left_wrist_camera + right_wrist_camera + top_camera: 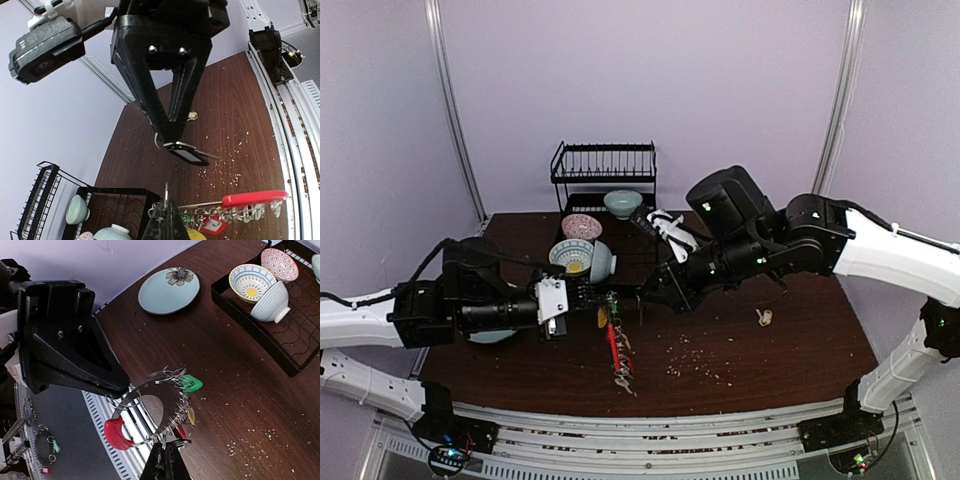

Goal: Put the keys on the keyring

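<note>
Left claw (120, 387) clenched on the keyring (614, 345), pinching the thin metal loop at its left edge. Right claw (169, 137) clenched on one key (189, 154), dark head, with a small ring sticking out by the fingertips. The two claws face each other tip to tip over mid bench (770, 360), with the key just beside the loop; can't tell if they touch. Keyring is in the air between them: red clip (118, 433) hanging low, green tag (192, 384) and yellow tag (191, 415) bunched on the right side of the loop. Step in hand looks like threading this key onto the loop. To do it well: hold the left claw rigid as the fixture and let only the right move; line the key's hole up with the split end of the wire, push in, then walk the key round the coil; keep both pinches tight, and go slow so the hanging bunch doesn't swing and foul the gap. Further out: crumbs on the bench, a pale blue plate (168, 290) far left, and bowls in a black tray (280, 360) at the far side. No readable text; the embossing on the right wrist camera (45, 45) is too blurred to read.
</note>
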Controlling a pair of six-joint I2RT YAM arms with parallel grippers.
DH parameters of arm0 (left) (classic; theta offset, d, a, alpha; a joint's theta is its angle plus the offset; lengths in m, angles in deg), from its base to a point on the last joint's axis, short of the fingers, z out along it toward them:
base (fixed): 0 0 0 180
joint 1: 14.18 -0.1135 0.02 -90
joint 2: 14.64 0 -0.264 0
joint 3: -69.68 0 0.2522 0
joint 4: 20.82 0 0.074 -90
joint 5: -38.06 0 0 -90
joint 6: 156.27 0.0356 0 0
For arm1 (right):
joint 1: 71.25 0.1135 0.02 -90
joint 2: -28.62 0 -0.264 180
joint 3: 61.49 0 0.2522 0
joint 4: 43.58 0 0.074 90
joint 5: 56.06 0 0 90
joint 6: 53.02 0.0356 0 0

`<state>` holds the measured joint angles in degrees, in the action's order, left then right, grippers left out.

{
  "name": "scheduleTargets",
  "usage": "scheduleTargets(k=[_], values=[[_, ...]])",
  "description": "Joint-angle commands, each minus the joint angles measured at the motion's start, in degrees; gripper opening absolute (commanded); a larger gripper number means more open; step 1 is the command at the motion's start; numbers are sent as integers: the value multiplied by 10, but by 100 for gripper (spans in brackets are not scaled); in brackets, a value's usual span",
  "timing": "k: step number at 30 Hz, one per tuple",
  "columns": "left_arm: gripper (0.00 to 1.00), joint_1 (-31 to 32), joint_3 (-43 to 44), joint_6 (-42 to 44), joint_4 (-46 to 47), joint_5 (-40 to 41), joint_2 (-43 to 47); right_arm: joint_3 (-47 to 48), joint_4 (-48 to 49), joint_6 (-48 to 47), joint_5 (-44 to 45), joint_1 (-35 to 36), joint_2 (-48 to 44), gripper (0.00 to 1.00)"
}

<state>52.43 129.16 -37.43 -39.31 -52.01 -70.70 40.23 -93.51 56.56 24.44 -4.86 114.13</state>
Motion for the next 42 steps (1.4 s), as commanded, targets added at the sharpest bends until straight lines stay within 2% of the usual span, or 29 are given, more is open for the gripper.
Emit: scheduleTargets(k=[1,9,28,42], values=[[0,4,3,30,28,-22,7,-8,14,36,-51,8,1,0],[0,5,7,23,30,-19,-3,7,21,19,-72,11,29,0],[0,8,-5,24,32,-29,7,21,30,10,-45,10,29,0],[0,11,-4,20,34,-4,0,23,43,4,-99,10,37,0]])
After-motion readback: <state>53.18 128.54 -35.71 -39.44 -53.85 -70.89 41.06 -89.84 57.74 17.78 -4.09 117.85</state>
